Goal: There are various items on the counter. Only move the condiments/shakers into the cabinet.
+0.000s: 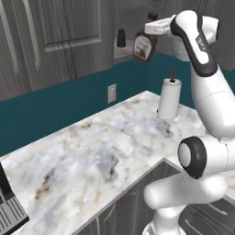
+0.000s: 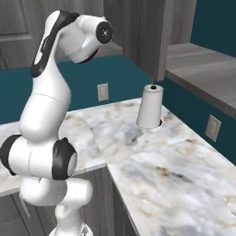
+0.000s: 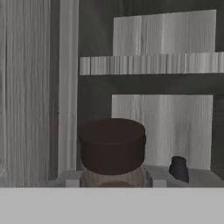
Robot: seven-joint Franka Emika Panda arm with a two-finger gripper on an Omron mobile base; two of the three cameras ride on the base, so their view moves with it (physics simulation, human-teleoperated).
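1. Risk — the squeeze bottle (image 1: 145,47) hangs tilted at the end of the raised arm, top centre of the left base view, in front of the open cabinet (image 1: 120,18). If it goes in at that lean, or is let go before its base meets the shelf (image 1: 123,51), it would likely tip over or roll out and drop to the marble counter (image 1: 92,156) below.
2. Risk — a small dark-capped shaker (image 1: 121,38) already stands on the shelf, just left of the bottle in the left base view and at lower right of the hand view. A push straight in could knock it over or shove it deeper; the bottle needs a spot beside it.
3. Risk — the cabinet's side wall stands close at the left of the hand view, so a sideways swing could catch the bottle on it.
4. The gripper (image 1: 155,28) looks clamped on the bottle's upper part, jaws partly closed around it; the fingertips themselves are hard to make out.
5. The bottle is dark brown with a pale label edged in red on its face, and a broad dark brown cap (image 3: 112,146) that sits low in the centre of the hand view, the paler body just under it.
6. On the counter, right of centre, stands only the white paper towel roll (image 1: 169,98) — not for moving.
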